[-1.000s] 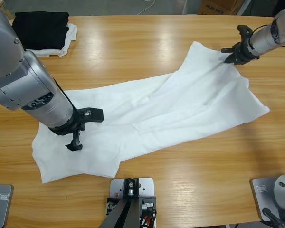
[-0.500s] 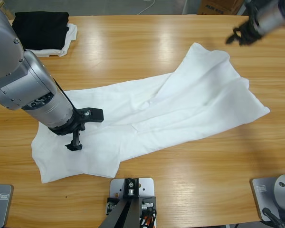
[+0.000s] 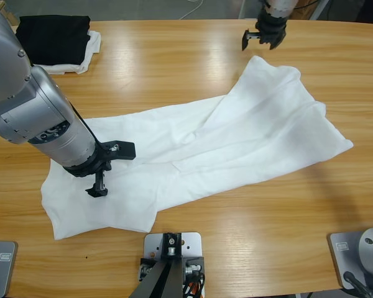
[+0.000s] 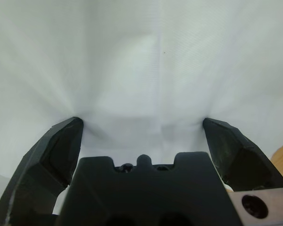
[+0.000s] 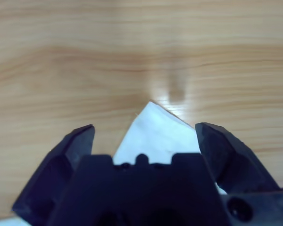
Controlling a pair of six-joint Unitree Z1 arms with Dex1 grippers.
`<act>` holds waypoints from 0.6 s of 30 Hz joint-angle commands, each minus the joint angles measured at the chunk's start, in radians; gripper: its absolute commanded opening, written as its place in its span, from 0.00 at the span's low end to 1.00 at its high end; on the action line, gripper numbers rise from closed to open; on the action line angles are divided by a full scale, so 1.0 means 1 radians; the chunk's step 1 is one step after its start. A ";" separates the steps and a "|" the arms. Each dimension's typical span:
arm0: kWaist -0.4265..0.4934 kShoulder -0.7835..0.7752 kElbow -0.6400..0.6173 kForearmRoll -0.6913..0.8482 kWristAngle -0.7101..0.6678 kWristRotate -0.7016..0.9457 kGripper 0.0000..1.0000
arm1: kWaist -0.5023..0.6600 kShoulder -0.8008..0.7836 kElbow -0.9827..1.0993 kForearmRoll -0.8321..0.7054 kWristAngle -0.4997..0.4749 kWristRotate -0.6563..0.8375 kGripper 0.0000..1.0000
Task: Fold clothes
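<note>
The clothes, a white T-shirt, lie spread in a crumpled diagonal band across the table, from the lower left to the upper right. My left gripper is open low over the shirt's lower-left part. In the left wrist view white cloth fills the space beyond the left gripper, with nothing between the jaws. My right gripper hangs open at the table's far edge, just beyond the shirt's top corner. In the right wrist view that corner shows between the open jaws of the right gripper, on bare wood.
A folded black garment lies on a smaller white cloth at the far left corner. A cardboard box and a cable sit past the table's far edge. Bare wood lies between the shirt and the black garment.
The right gripper left the shirt's upper right edge and swung up and left to the far edge above the shirt's top corner. The left arm and the shirt stayed put.
</note>
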 commanded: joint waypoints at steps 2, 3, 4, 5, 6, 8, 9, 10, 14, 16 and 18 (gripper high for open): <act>0.008 0.065 0.037 0.004 -0.019 -0.007 0.95 | 0.038 0.224 -0.292 0.226 0.002 0.190 0.86; 0.008 0.067 0.036 0.004 -0.020 -0.007 0.95 | 0.044 0.224 -0.293 0.233 -0.004 0.200 0.82; 0.008 0.067 0.035 0.004 -0.021 -0.007 0.95 | 0.051 0.225 -0.294 0.236 -0.009 0.206 0.75; 0.008 0.067 0.036 0.004 -0.021 -0.007 0.95 | 0.059 0.228 -0.295 0.240 -0.015 0.211 0.72; 0.008 0.066 0.037 0.004 -0.021 -0.007 0.95 | 0.063 0.232 -0.298 0.242 -0.015 0.215 0.66; 0.008 0.064 0.041 0.004 -0.021 -0.007 0.95 | 0.069 0.238 -0.299 0.251 -0.018 0.224 0.47; 0.008 0.064 0.043 0.004 -0.021 -0.007 0.95 | 0.071 0.240 -0.299 0.254 -0.018 0.226 0.41; 0.008 0.064 0.043 0.004 -0.021 -0.007 0.95 | 0.071 0.242 -0.299 0.256 -0.019 0.226 0.35; 0.008 0.062 0.043 0.004 -0.021 -0.007 0.95 | 0.066 0.243 -0.300 0.265 -0.033 0.221 0.31; 0.008 0.063 0.043 0.004 -0.021 -0.007 0.95 | 0.063 0.235 -0.300 0.270 -0.064 0.218 0.31; 0.008 0.066 0.042 0.004 -0.021 -0.007 0.95 | 0.058 0.230 -0.299 0.272 -0.086 0.219 0.31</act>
